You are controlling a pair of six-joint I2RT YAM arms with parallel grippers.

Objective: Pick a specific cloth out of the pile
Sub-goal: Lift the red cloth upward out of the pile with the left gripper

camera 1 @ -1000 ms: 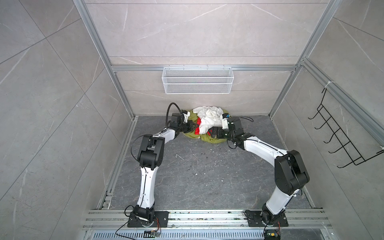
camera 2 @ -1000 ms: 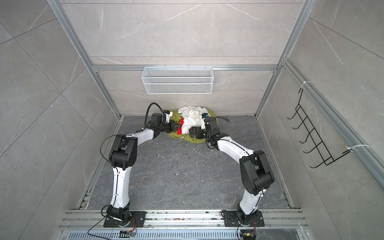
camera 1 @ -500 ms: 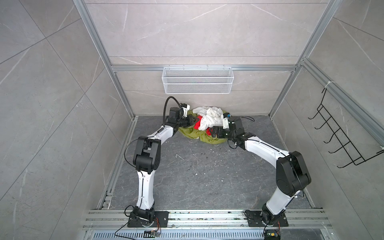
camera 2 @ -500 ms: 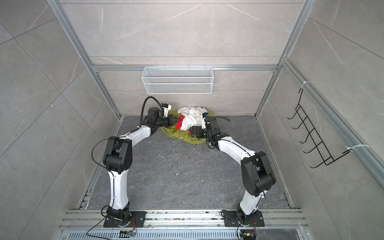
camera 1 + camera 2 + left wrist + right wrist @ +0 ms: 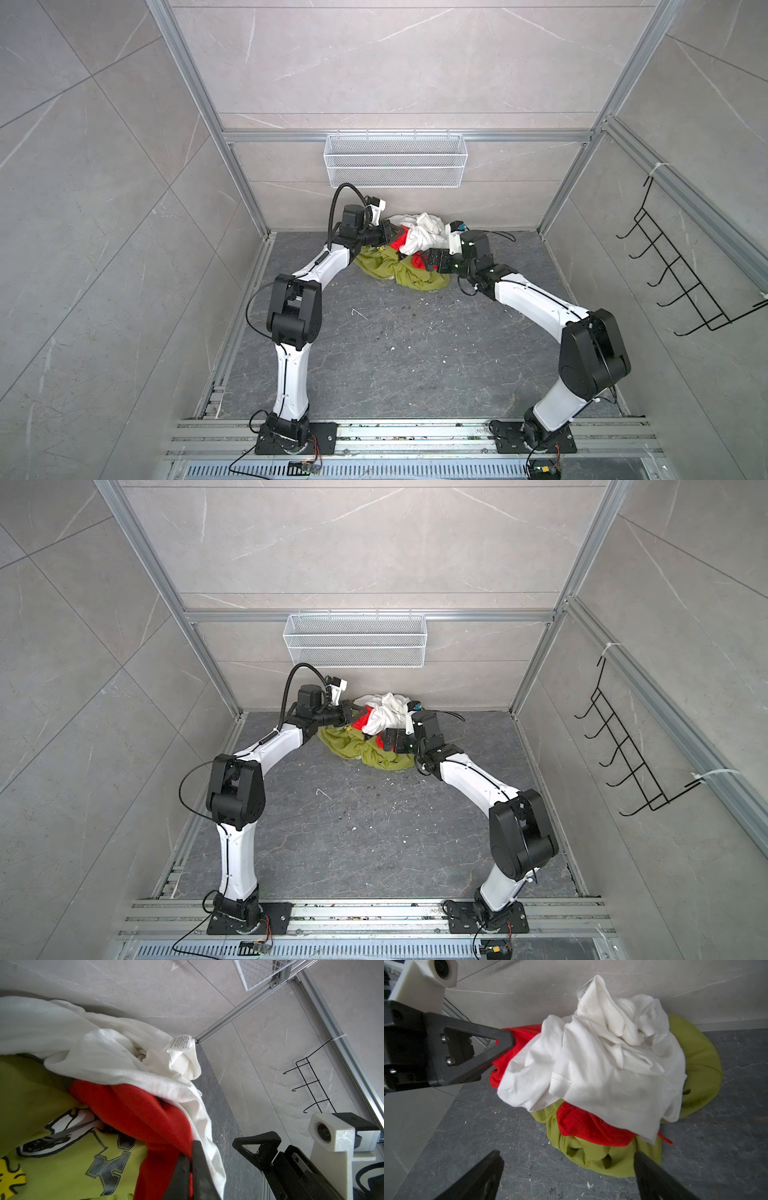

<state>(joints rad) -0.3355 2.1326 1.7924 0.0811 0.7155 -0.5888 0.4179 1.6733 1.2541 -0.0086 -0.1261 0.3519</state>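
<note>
Rising over the last second, the left gripper (image 5: 506,1040), clamped on the cloth (image 5: 145,1109), draws it from under the white cloth (image 5: 591,1059) in the pile (image 5: 395,270); extraction looks underway. The right gripper (image 5: 568,1156) waits open.

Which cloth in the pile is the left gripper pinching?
The red cloth: the left gripper is shut on its edge. The white cloth lies over it, the olive-green cloth underneath.

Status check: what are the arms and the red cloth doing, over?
Left gripper shut on red cloth. Right gripper open, empty, facing pile. White cloth draped over it, in the way.
</note>
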